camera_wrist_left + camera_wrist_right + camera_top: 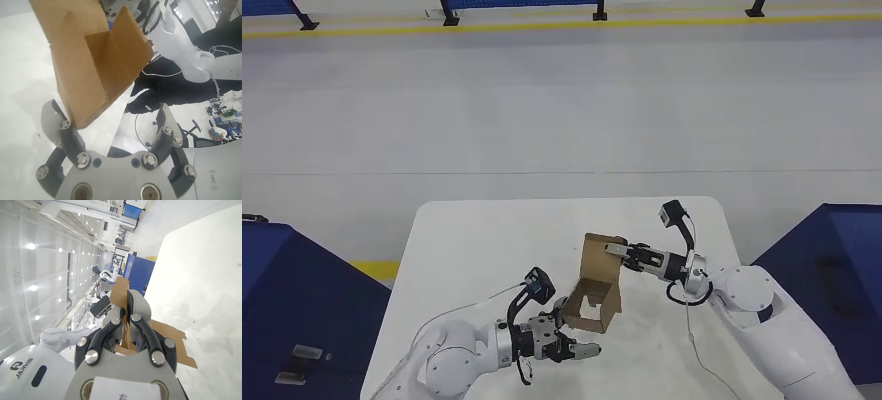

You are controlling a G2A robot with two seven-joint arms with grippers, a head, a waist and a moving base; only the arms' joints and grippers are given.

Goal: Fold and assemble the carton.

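Top view: carton [594, 285] is held part-opened above the white table [472, 260], right of centre and in the near half; one flap rises on its far side. Right gripper [620, 250] comes in from the right at the height of that flap; left gripper [582, 350] sits just near of the carton.

Left wrist view adds what the overhead does not: the carton's hollow brown inside [105, 62], walls meeting at a crease, and its low corner just beside one finger of the left gripper [105, 108]; touching or apart, cannot tell. Right wrist view adds the grip itself: right gripper [125, 309] pinched narrow on the raised flap [120, 289], cardboard between the fingers; a lower flap [170, 342] spreads out over the table.

Edges and room: bare table lies left of the carton and on its far side; less room on the right side, where the table edge passes just beside the carton's low corner in the left wrist view; a blue cabinet [292, 300] stands off the left end and a second blue cabinet [842, 260] off the right end.

Left gripper: fingers spread wide, holding nothing.
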